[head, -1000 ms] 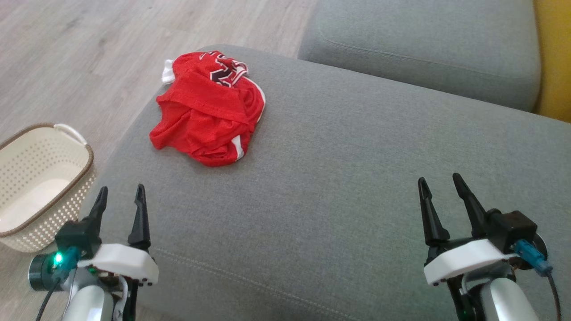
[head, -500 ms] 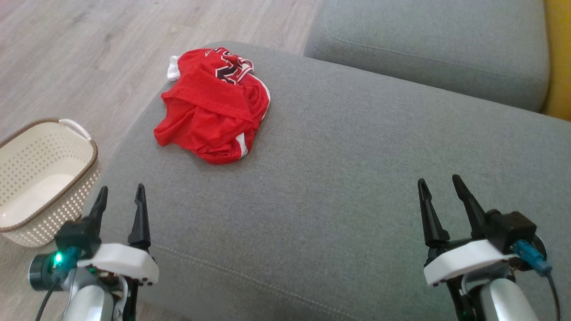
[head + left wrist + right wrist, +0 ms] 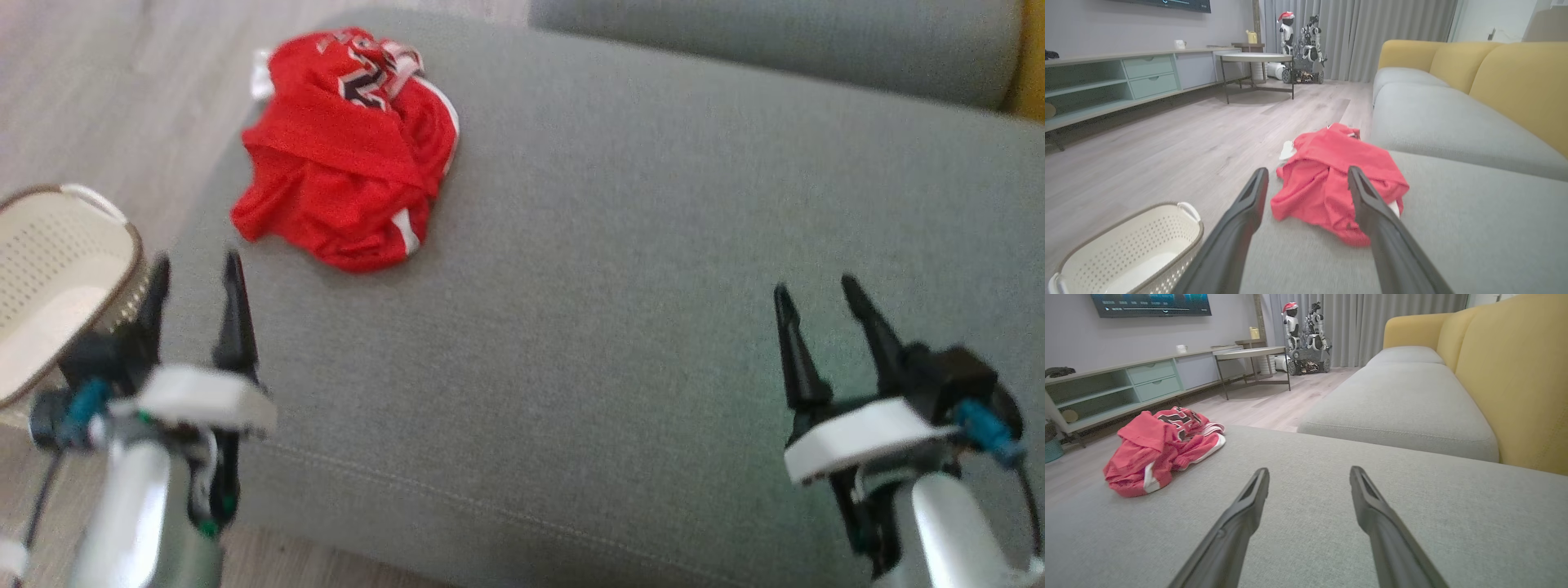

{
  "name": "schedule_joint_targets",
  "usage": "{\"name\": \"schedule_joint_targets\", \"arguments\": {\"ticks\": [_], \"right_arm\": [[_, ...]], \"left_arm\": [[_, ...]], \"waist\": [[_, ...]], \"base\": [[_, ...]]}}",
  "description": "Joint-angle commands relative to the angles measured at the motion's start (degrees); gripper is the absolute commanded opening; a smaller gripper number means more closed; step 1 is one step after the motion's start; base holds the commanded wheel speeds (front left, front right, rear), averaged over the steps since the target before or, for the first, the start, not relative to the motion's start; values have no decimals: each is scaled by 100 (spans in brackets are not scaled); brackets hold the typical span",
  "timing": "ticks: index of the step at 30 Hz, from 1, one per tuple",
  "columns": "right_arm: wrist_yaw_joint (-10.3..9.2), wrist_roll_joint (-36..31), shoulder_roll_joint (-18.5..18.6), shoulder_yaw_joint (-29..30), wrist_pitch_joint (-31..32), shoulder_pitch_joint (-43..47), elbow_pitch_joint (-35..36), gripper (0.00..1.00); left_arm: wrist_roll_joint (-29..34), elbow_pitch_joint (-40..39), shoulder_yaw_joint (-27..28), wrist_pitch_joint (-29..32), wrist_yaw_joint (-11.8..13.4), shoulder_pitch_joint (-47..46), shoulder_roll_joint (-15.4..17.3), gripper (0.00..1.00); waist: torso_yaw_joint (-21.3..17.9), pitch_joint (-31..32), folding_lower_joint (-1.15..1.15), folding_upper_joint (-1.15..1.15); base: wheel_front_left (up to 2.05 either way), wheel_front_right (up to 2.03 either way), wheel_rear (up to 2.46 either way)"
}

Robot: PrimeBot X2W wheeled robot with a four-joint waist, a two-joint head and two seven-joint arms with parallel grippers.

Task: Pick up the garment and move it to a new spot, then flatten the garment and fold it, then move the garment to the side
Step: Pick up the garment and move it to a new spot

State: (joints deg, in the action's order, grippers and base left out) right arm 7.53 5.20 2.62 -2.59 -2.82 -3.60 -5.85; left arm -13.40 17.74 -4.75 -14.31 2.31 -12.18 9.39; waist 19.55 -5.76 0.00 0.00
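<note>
Left hand (image 3: 195,260) seemingly nearer the garment (image 3: 343,147); view blurred.

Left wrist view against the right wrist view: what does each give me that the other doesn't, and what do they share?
Left wrist view: the white basket on the floor, and the open left hand aimed at the red shirt. Right wrist view: the open right hand over grey cushion, with the shirt's dark lettering off to its left. Shared: the crumpled shirt near the cushion's edge, the yellow sofa back and the cabinet.
</note>
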Motion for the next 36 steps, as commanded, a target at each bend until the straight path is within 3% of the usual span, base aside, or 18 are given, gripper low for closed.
{"name": "schedule_joint_targets", "arguments": {"ticks": [1,11,20,27,28,29,30,32,36], "right_arm": [[-4,-84,26,-88,58,-344,305,100],[-4,-418,36,-11,352,-842,882,100],[-4,-473,61,-102,412,-1157,1007,100],[-4,-497,74,-71,406,-1229,1044,100],[-4,-497,74,-62,407,-1233,1046,100],[-4,-499,76,-55,405,-1237,1042,100],[-4,-499,77,-44,406,-1240,1035,100],[-4,-503,76,-28,403,-1249,1024,100],[-4,-483,68,34,369,-1191,958,100]], "left_arm": [[-56,-213,256,-68,-12,-502,118,100],[-265,654,544,-68,-222,-2151,298,100],[-451,3217,703,19,-481,-3601,732,100],[-603,4528,738,93,-668,-4194,923,100],[-623,4630,735,84,-707,-4256,941,82],[-620,4722,708,76,-744,-4305,961,24],[-619,4784,687,58,-774,-4351,981,0],[-552,4763,627,-9,-805,-4436,1070,0],[-319,3853,666,-65,-644,-4412,1220,0]], "waist": [[-201,-483,0,0],[-517,-1554,0,0],[-811,-2131,0,0],[-876,-2291,0,0],[-875,-2302,0,0],[-874,-2302,0,0],[-867,-2295,0,0],[-853,-2263,0,0],[-787,-2018,0,0]], "base": [[0,0,0],[0,0,0],[0,0,0],[0,0,0],[0,0,0],[0,0,0],[0,0,0],[0,0,0],[0,0,0]]}}
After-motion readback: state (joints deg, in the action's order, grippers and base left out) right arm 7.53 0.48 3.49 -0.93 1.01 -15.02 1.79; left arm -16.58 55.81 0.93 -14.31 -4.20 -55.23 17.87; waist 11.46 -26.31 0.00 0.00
